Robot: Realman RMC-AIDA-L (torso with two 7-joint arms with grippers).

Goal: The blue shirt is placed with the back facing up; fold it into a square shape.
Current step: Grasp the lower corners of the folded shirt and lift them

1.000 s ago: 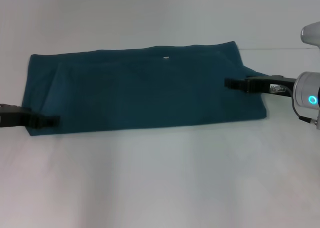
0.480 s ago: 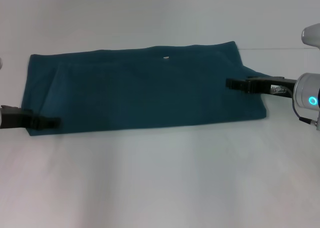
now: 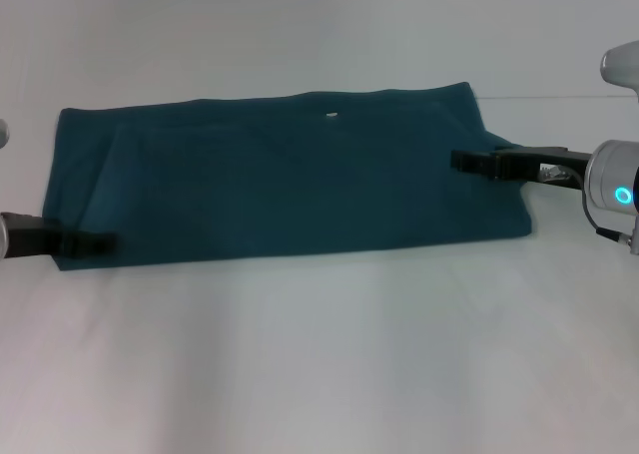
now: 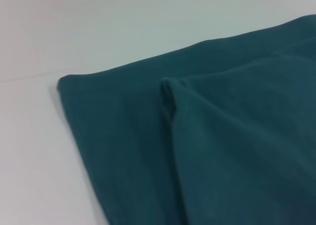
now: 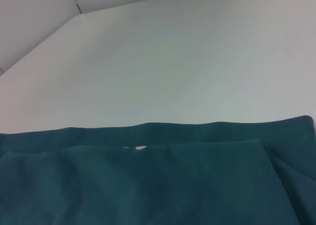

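Note:
The blue shirt lies flat on the white table as a long band running left to right, plain side up, with a small pale tag near its far edge. My left gripper sits low over the shirt's near-left corner. My right gripper reaches in from the right, hovering over the shirt's right end. The left wrist view shows the shirt with a folded layer edge running across it. In the right wrist view the shirt shows its far edge and the tag.
The white table extends wide in front of the shirt and behind it. Its far edge and a seam show in the right wrist view. A silver part of the right arm stands at the right border.
The left gripper has drawn slightly leftward along the shirt's near-left corner. The right gripper has shifted a little. The shirt lies as before.

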